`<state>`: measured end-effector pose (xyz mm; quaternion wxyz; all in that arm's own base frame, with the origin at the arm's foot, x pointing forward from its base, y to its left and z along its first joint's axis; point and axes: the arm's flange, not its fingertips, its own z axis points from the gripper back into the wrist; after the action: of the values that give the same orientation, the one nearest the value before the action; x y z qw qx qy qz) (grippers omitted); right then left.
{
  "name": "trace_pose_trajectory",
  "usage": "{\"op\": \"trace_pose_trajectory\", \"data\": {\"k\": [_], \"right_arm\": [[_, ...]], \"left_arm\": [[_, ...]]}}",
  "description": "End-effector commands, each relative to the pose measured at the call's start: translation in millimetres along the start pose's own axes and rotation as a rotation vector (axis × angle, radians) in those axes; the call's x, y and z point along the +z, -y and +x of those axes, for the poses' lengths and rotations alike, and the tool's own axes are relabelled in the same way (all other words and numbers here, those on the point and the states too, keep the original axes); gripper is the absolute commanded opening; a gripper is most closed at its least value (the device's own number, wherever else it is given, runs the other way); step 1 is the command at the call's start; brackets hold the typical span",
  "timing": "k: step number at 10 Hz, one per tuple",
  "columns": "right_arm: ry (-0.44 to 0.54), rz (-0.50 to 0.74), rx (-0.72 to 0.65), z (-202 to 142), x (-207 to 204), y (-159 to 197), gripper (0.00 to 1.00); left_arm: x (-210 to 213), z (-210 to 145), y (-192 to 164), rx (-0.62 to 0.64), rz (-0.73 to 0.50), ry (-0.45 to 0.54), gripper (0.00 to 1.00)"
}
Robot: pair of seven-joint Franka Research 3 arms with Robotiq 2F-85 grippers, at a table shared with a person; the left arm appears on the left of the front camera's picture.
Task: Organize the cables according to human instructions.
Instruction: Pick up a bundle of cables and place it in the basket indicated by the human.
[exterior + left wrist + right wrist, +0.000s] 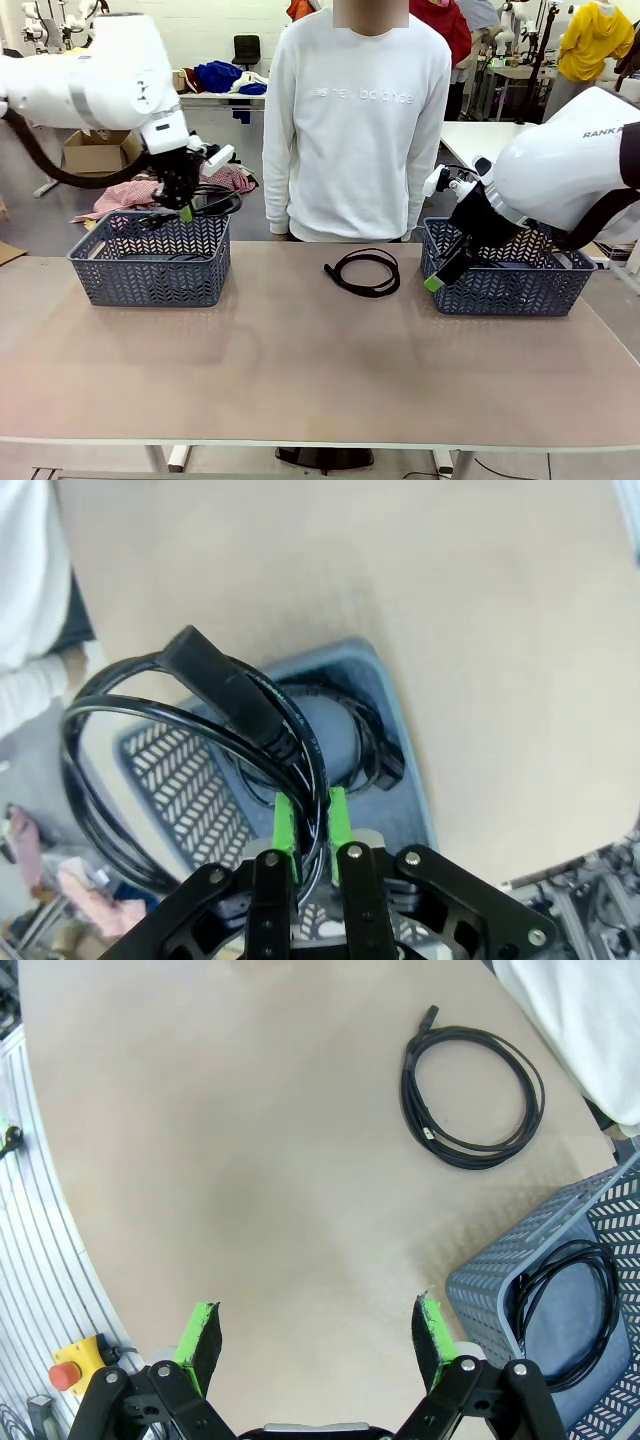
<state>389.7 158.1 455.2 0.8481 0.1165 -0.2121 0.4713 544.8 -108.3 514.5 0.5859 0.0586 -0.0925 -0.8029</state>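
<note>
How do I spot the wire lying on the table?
Find the long table, then the gap between the left basket and the right basket. There a black coiled cable lies flat on bare tabletop. The others sit in baskets or hang from the left claw.

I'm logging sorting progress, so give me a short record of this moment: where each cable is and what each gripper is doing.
left gripper: shut on held cable
held cable: coiled, hanging above left basket
left basket cable: lying inside left basket
right gripper: open, empty, over table beside right basket
right basket cable: lying inside right basket
table cable: coiled, mid-table, in front of person
</note>
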Motion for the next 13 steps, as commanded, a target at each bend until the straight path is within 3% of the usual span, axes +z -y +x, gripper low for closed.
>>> {"op": "trace_pose_trajectory", "data": {"k": [1, 11, 13], "right_arm": [[0.001, -0.001, -0.003, -0.4, 0.2, 0.4, 1.0], [0.001, -0.001, -0.003, -0.4, 0.2, 0.4, 1.0], [0.001, -0.001, -0.003, -0.4, 0.2, 0.4, 1.0]], "left_arm": [[-8.4, -12.7, 16.6, -0.01, 0.027, 0.023, 0.0], [-52.9, -49.0, 12.1, 0.082, 0.02, 0.019, 0.0], [-56.2, -56.7, 10.0, 0.114, 0.024, 0.024, 0.34]]}}
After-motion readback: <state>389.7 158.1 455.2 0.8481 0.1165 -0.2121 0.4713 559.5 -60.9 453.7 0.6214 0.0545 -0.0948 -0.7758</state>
